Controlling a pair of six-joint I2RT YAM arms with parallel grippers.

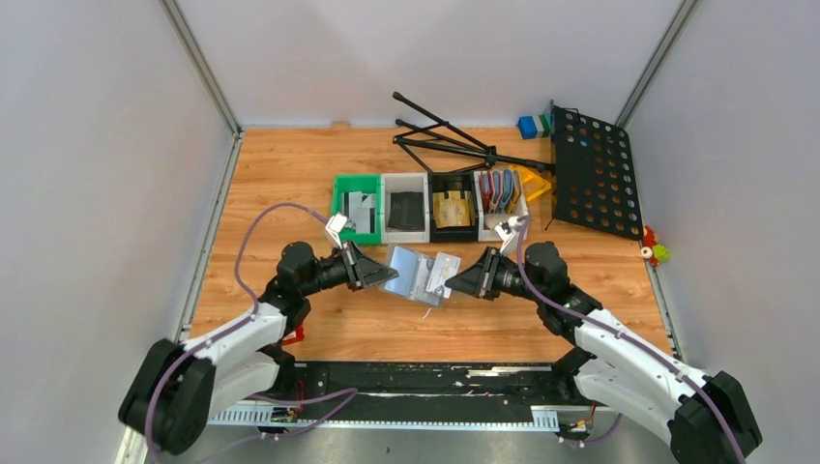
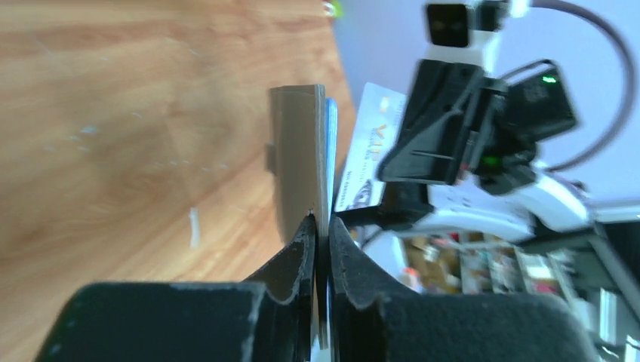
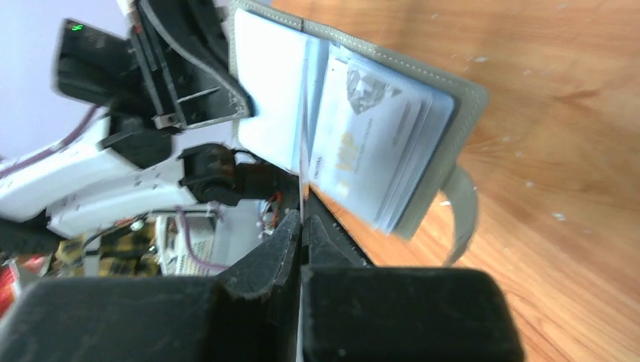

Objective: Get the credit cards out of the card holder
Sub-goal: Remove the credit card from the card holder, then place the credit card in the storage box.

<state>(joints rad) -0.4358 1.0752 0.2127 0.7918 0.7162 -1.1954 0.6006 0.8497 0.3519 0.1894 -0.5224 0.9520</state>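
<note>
Mid-desk: card holder held open between both arms, left pincer clamped on its outer flap as a brace, right pincer closed on a credit card edge, apparently to slide it free.

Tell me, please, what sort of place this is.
Probably a robot test cell: plain grey walls close in a wooden table, two robot arms are bolted at its near edge, and a row of small bins stands on it.

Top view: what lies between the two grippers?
The open card holder, with a credit card at its right side, as the top view shows.
</note>
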